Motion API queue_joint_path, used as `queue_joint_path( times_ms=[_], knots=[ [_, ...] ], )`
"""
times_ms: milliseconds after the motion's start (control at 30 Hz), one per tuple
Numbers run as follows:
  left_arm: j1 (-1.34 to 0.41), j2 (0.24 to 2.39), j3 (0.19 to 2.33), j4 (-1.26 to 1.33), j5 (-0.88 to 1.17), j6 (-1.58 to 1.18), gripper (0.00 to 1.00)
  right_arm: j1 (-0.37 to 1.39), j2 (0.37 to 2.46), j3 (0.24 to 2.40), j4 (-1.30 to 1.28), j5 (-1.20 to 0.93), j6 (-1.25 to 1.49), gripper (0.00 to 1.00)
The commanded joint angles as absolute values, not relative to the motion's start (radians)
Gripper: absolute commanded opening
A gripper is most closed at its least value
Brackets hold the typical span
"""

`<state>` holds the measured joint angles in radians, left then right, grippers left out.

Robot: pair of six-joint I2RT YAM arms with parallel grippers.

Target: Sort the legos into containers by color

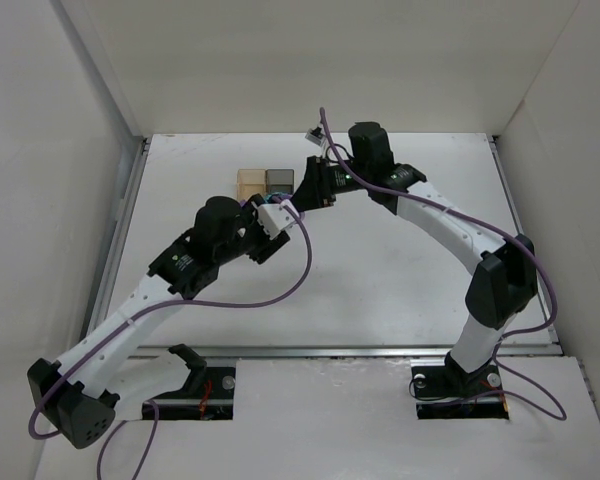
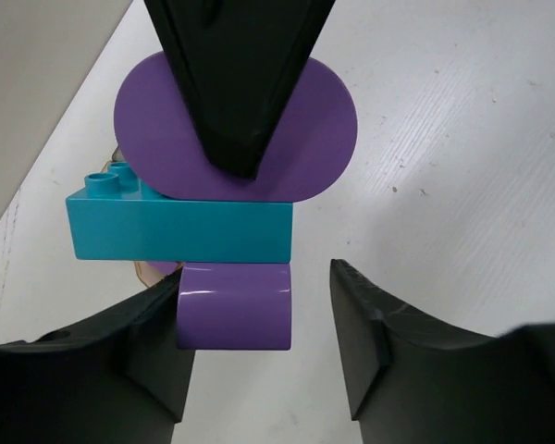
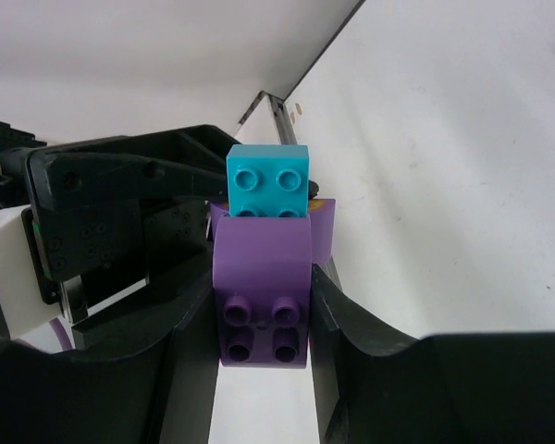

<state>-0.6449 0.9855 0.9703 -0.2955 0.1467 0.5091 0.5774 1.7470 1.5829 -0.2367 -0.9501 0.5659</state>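
Lego stack [image 3: 264, 264], pinched by right gripper [image 3: 264, 314], runs top-to-bottom in left wrist frame, lower purple end [image 2: 233, 314] between spread fingers of left gripper [image 2: 257, 291], nearer frame-left one.

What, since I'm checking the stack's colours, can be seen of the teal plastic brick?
The glossy teal plastic brick is a whole rectangular block with four round studs on one face. In the left wrist view it lies level, sandwiched between two purple plastic pieces: a curved purple brick below it, a rounded purple piece above.
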Motion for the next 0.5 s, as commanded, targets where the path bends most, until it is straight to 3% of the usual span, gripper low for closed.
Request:
queue_joint_path(
  times_ms=[0, 100, 200, 333, 467],
  knots=[
    [-0.657, 0.974, 1.029, -0.271, 0.249, 0.488, 0.54, 0.591, 1.709, 1.609, -0.175, -0.913, 0.548, 0.00],
    [-0.657, 0.974, 1.039, -0.272, 0.258, 0.488, 0.58, 0.600, 1.709, 1.600, -0.175, -0.904, 0.548, 0.00],
    [-0.657, 0.974, 1.039, -0.272, 0.258, 0.479, 0.56, 0.600, 1.709, 1.600, -0.175, -0.904, 0.548, 0.00],
    [-0.657, 0.983, 1.048, -0.261, 0.236, 0.459, 0.41, 0.609, 1.709, 1.600, -0.175, -0.904, 0.538, 0.00],
    [-0.657, 0.983, 1.048, -0.261, 0.236, 0.448, 0.20, 0.609, 1.709, 1.589, -0.175, -0.893, 0.538, 0.00]
  ],
)
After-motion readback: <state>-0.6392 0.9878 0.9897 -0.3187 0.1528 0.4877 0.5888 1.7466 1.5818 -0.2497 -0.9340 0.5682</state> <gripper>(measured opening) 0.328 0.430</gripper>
